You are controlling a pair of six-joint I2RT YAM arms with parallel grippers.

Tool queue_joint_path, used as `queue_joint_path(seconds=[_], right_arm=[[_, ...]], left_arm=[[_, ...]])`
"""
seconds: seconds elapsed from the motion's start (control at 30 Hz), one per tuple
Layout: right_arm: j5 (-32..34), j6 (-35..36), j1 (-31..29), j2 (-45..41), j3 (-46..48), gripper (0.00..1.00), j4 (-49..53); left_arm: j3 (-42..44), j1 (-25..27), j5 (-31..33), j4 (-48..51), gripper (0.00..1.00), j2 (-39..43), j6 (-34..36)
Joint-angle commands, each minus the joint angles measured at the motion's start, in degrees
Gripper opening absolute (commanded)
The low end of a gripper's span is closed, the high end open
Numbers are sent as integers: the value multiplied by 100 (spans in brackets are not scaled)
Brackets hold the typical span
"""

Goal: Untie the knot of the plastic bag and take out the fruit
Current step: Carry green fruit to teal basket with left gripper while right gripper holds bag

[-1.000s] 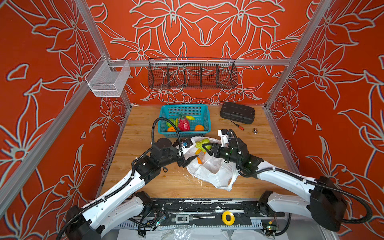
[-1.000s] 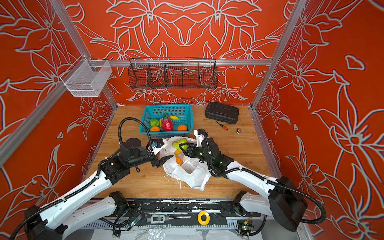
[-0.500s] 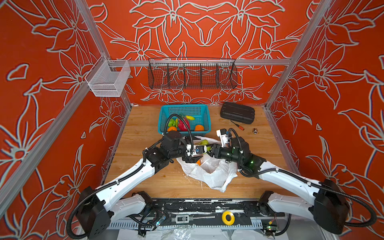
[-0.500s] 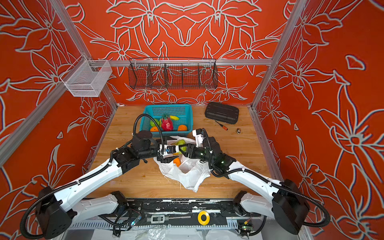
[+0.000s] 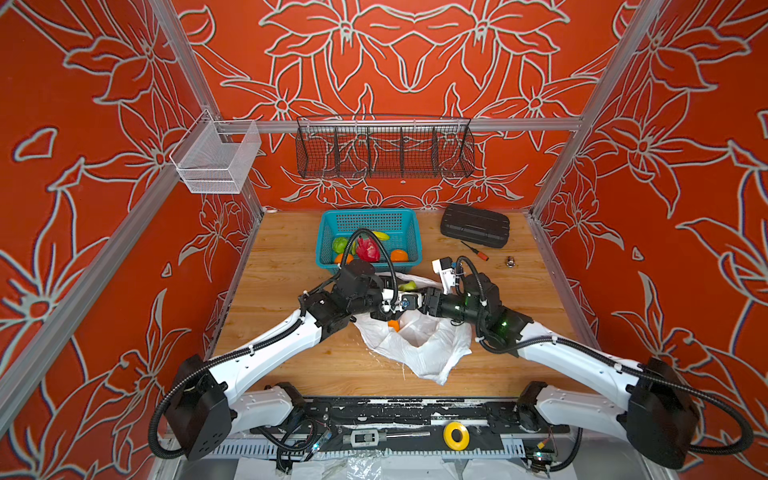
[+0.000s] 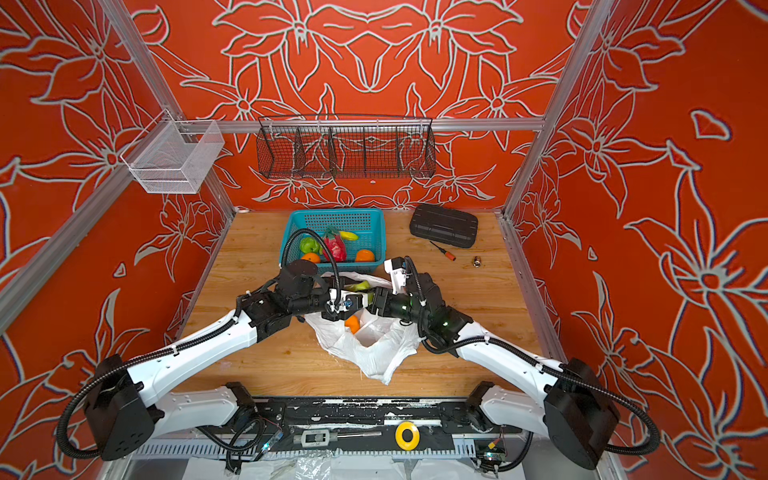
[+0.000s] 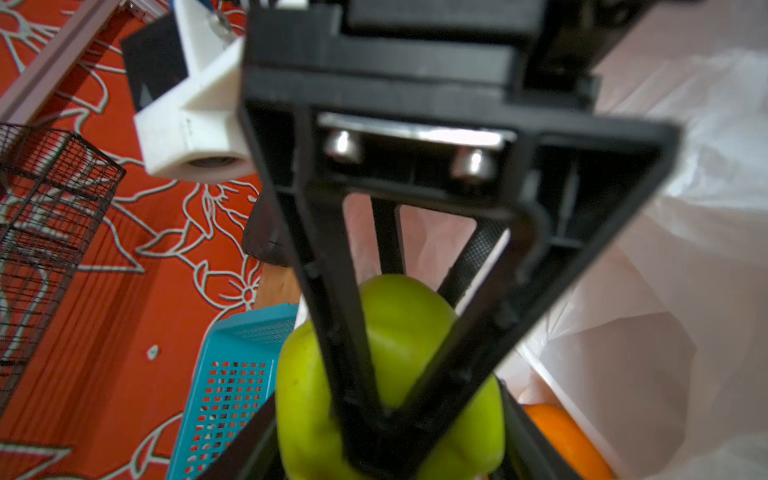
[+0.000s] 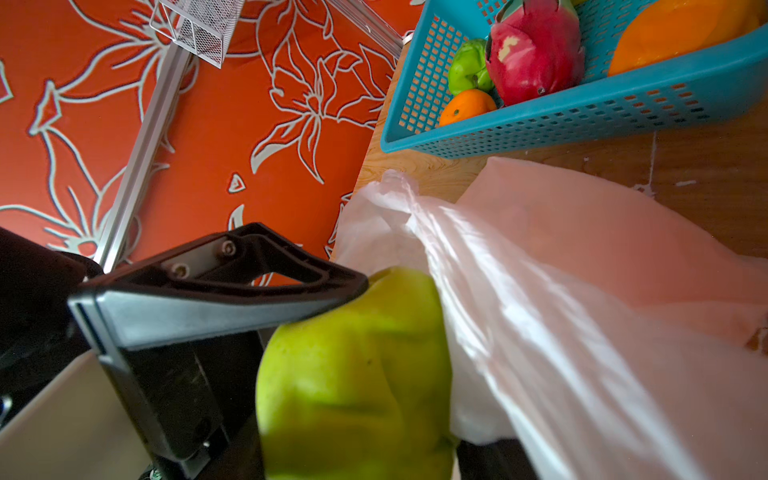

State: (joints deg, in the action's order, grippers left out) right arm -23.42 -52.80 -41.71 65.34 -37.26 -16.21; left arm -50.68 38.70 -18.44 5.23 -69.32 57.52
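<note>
The plastic bag [image 5: 419, 349] [image 6: 374, 353] lies crumpled mid-table with its mouth gaping; the knot is out of view. An orange [image 5: 393, 325] [image 7: 565, 440] sits inside it. Above the mouth both grippers meet on one bumpy green fruit [image 5: 408, 286] [image 8: 353, 374]. My right gripper [image 5: 422, 298] [image 8: 361, 449] is shut on it, with bag film [image 8: 582, 332] draped along one side. My left gripper [image 5: 401, 303] [image 7: 386, 457] has its fingers against the fruit's [image 7: 399, 316] sides. More fruit lies in the teal basket [image 5: 325, 237].
A black case [image 5: 475, 225], a small screwdriver [image 5: 473, 251] and a metal bit [image 5: 510, 261] lie at the back right. A black wire rack [image 5: 384, 151] and a white mesh bin [image 5: 216, 160] hang on the walls.
My left arm swung in from the left to the green fruit that the right gripper holds, and its jaws narrowed around it. The right gripper shifted only a little.
</note>
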Motion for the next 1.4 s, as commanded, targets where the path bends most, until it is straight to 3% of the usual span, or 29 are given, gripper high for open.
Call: queue_joint_path(seconds=[0.0, 0.07, 0.27, 0.5, 0.7, 0.8, 0.93, 1.07, 1.37], right_arm=[[-153, -93, 6, -16, -239, 64, -117], [31, 16, 5, -130, -283, 82, 157], [918, 76, 70, -720, 179, 96, 629], [1352, 51, 224, -1223, 767, 96, 1273], [-235, 27, 235, -609, 914, 97, 851], [-462, 28, 217, -620, 970, 97, 912], [-210, 166, 183, -832, 935, 95, 1919], [695, 104, 178, -1502, 1375, 94, 2874], [1703, -59, 208, -2763, 1871, 94, 3404]], left_arm=[[-100, 33, 258, -246, 56, -2, -35], [-116, 33, 463, -312, 55, 28, -281], [-550, -107, 1079, -104, 51, -3, -1762], [-1287, -475, 1130, 223, 44, -256, -3221], [-2437, -636, 1824, 1053, 44, -1255, -4202], [-2982, -716, 2137, 1457, 44, -1848, -4555], [-3532, -861, 2278, 1733, 44, -2536, -4931], [-4323, -1011, 2463, 2231, 44, -3328, -5295], [-6385, -1158, 2653, 3478, 44, -5278, -5866]])
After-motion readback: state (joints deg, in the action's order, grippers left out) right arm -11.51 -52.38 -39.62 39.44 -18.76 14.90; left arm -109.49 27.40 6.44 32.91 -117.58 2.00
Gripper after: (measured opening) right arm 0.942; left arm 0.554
